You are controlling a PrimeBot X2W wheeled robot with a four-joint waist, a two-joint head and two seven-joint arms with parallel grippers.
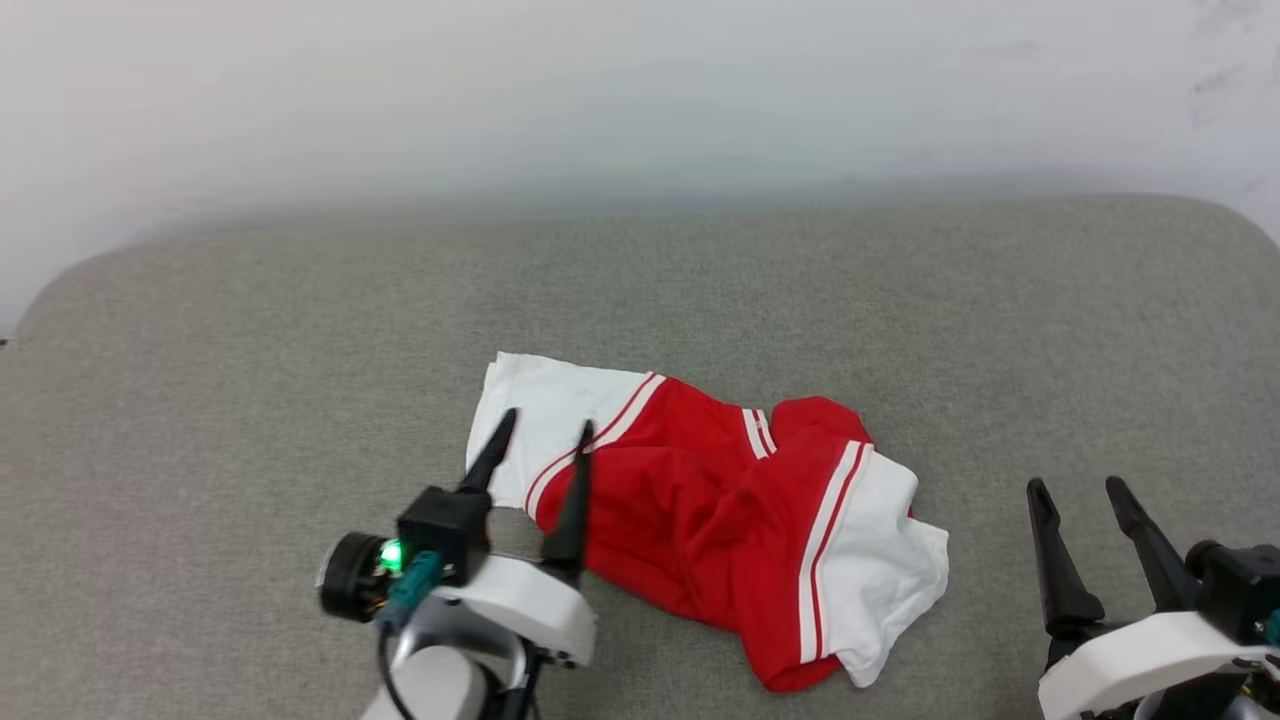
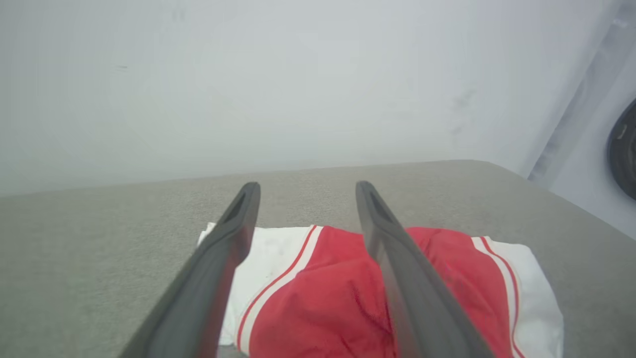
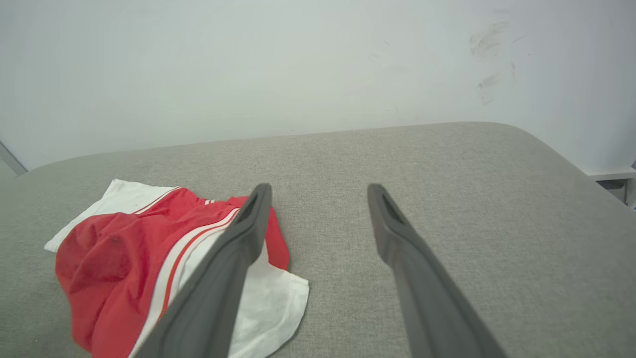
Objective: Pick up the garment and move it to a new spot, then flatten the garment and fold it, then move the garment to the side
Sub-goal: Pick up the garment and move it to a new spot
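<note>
The garment lies crumpled on the grey cushion, red body bunched in the middle, one white sleeve at its far left and one at its near right; its numerals are hidden in the folds. My left gripper is open, hovering over the left white sleeve and striped trim, its fingers straddling the cloth without gripping it. My right gripper is open too, off to the garment's right over bare cushion; in its wrist view the garment sits left of the fingers.
The grey fabric surface spreads wide around the garment, with rounded back corners. A pale wall rises right behind it. A dark round object shows past the right edge in the left wrist view.
</note>
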